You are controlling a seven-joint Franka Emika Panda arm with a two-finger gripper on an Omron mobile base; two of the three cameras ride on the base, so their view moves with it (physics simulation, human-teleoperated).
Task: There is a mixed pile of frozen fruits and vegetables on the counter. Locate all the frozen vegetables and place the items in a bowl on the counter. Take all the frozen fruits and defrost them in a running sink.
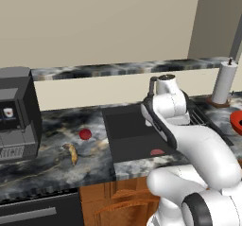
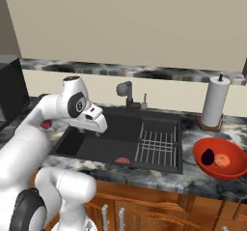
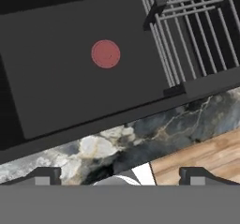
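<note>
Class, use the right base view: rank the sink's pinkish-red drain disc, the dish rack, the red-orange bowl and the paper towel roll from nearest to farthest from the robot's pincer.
1. Drain disc: on the sink floor, just right of and below the pincer.
2. Dish rack: right half of the sink.
3. Bowl and paper towel roll: both far right on the counter, too close to call.
</note>
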